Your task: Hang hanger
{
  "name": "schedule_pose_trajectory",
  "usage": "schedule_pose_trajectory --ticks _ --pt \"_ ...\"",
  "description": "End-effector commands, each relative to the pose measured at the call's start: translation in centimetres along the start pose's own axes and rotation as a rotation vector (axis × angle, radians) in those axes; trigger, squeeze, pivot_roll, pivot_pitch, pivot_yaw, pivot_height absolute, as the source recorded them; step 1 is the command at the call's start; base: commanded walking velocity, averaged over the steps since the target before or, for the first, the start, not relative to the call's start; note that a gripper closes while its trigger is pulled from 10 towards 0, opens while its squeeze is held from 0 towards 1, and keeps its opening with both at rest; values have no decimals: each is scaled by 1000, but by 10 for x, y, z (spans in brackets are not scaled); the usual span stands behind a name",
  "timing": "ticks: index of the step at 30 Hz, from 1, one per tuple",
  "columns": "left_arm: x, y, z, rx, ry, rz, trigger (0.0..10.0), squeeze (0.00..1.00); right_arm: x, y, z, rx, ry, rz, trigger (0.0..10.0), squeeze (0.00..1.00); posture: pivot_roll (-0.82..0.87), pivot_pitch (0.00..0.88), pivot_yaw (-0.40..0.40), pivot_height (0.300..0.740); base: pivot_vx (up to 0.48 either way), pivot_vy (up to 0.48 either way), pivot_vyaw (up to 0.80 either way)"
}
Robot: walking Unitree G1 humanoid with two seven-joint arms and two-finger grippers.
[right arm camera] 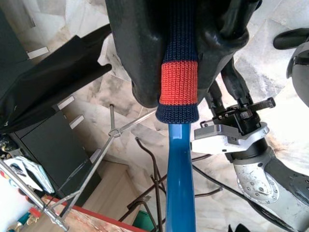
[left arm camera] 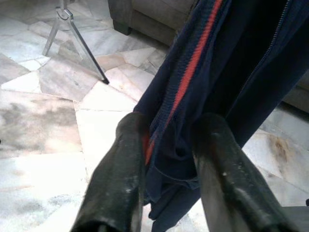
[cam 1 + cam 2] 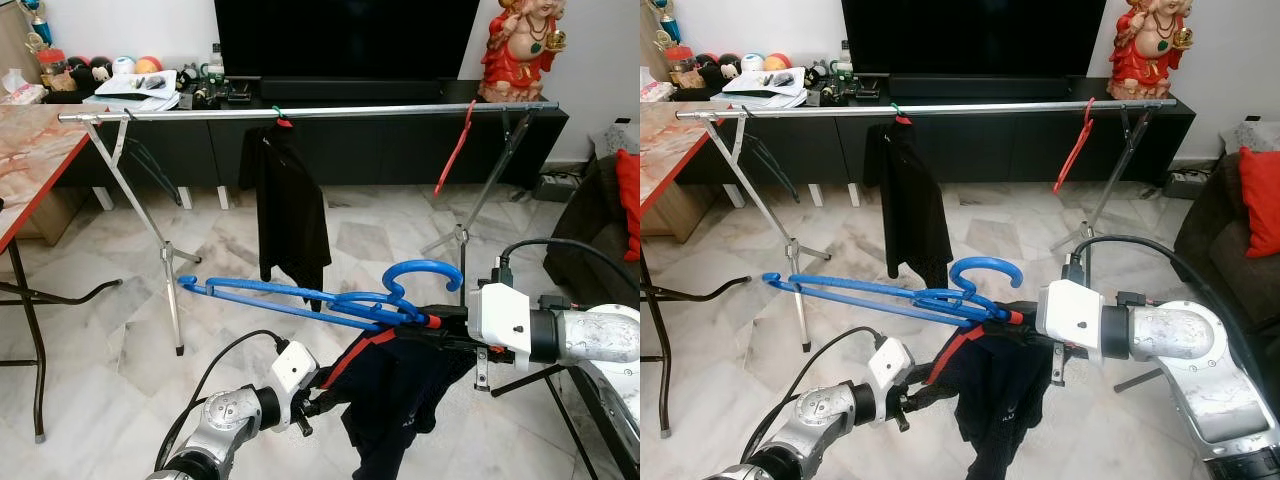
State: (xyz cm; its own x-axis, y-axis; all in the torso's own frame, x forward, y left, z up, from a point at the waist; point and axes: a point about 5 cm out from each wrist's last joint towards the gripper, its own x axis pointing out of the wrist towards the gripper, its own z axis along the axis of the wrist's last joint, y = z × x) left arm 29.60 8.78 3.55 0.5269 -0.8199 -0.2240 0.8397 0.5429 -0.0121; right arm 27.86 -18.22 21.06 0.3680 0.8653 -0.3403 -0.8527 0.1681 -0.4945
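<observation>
A blue hanger (image 3: 300, 295) lies level in front of me, its hook (image 3: 425, 270) curving upward. A navy garment (image 3: 400, 390) with a red stripe droops from it. My right gripper (image 3: 440, 322) is shut on one arm of the hanger, beside the hook, with the garment's knit collar (image 1: 178, 82) pinched between the fingers. Lower left, my left gripper (image 3: 325, 400) is shut on a fold of the navy garment (image 2: 212, 72). Beyond stands the silver clothes rail (image 3: 350, 111), carrying a black garment (image 3: 290, 210) and an empty red hanger (image 3: 455, 150).
The rail's tripod legs (image 3: 170, 260) splay over the marble floor. A red-edged table (image 3: 30, 140) stands at the left. A dark TV console (image 3: 380, 150) and a red statue (image 3: 520, 50) are behind the rail. A sofa with a red cushion (image 3: 630, 190) is at the right.
</observation>
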Motion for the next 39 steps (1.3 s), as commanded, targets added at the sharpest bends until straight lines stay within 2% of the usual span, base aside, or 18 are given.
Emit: schedule_pose_trajectory --ticks 1,4,17,22,26,28,32,35,39 --pt "0 -4 -7 -24 37 -20 0 0 -4 -7 7 -42 -8 -29 0 0 -76 73 -22 740 0 0 0" --pt "1 -8 -12 -28 69 -24 0 0 -4 -9 5 -42 -2 -40 0 0 -77 73 -22 740 0 0 0" --pt "2 -7 -12 -43 71 -12 0 0 -2 -12 6 -48 -3 -49 0 0 -74 74 -21 740 0 0 0" --pt "1 -5 -13 -56 75 31 0 0 -2 -12 4 -48 4 -60 0 0 -74 73 -20 740 0 0 0" --pt "-5 2 -17 -48 101 108 0 0 -6 -9 -15 -77 146 -65 0 0 -74 73 -20 740 0 0 0" --pt "-7 4 -18 -41 106 122 0 0 -8 -7 -19 -71 163 -67 0 0 -74 76 -19 740 0 0 0" --pt "-19 11 -24 -60 116 201 0 0 -19 -4 -42 -72 299 -129 0 0 -74 81 -17 740 0 0 0" --pt "-24 14 -28 -55 132 226 0 0 -28 -2 -53 -7 310 -182 0 0 -74 81 -17 740 0 0 0" --pt "-27 13 -30 -51 141 231 0 0 -36 3 -61 33 314 -203 0 0 -70 82 -14 740 0 0 0"
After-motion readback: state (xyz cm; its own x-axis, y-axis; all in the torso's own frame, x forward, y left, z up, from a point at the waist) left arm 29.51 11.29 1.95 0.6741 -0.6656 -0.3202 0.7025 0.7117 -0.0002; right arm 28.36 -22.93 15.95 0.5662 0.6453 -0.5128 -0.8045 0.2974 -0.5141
